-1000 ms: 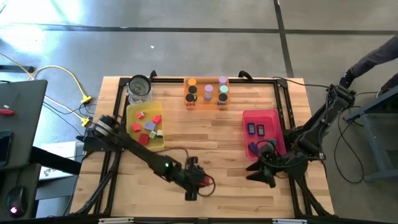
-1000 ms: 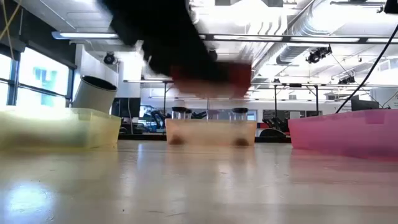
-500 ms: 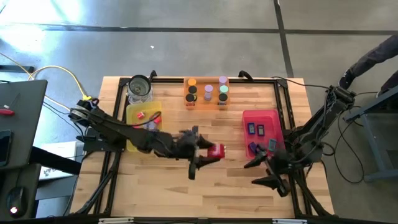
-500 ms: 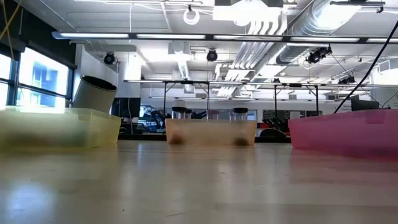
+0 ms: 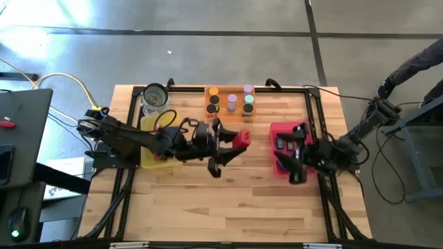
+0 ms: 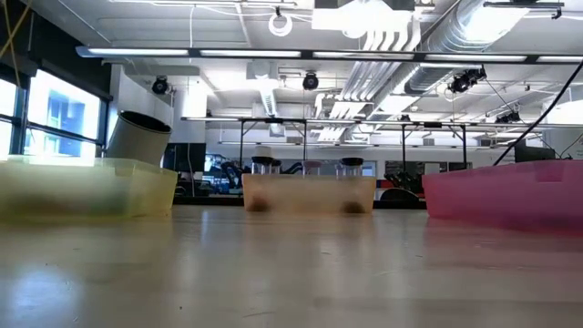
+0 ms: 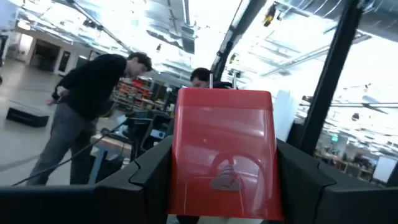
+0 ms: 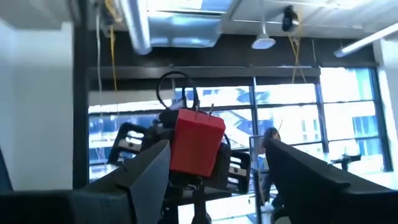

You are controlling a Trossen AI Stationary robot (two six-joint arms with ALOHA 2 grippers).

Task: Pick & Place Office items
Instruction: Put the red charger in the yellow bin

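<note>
A red block [image 5: 241, 137], one of the office items, hangs high over the table's middle, with my left gripper [image 5: 237, 142] shut on it. That gripper points toward the table's right and slants upward. My right gripper [image 5: 295, 152] stands open above the pink tray [image 5: 279, 129], facing the left gripper, with nothing between its fingers. In the right wrist view the red block [image 8: 198, 142] shows farther off, in the left gripper. Small cylinders [image 5: 231, 102] stand in the orange tray [image 5: 211, 115]. Neither gripper shows in the low view. My left gripper pinches the red block between its two fingers, one on each of two opposite sides [image 7: 181, 168]. The fingers come from the table's left and slant upward. The block is lifted well clear of the table, with its broad face toward the wrist camera.
A yellow tray [image 5: 147, 126] with small blocks lies at the left, mostly under my left arm. A glass jar [image 5: 155, 98] stands at the far left corner. A black frame [image 5: 313, 97] edges the table. People stand in the room beyond.
My left gripper has risen from near the table's near edge, gone toward the far edge and right, and tipped from pointing down to slanting up, carrying the red block clear. My right gripper has risen, gone toward the far edge over the pink tray, tipped up and rolled.
</note>
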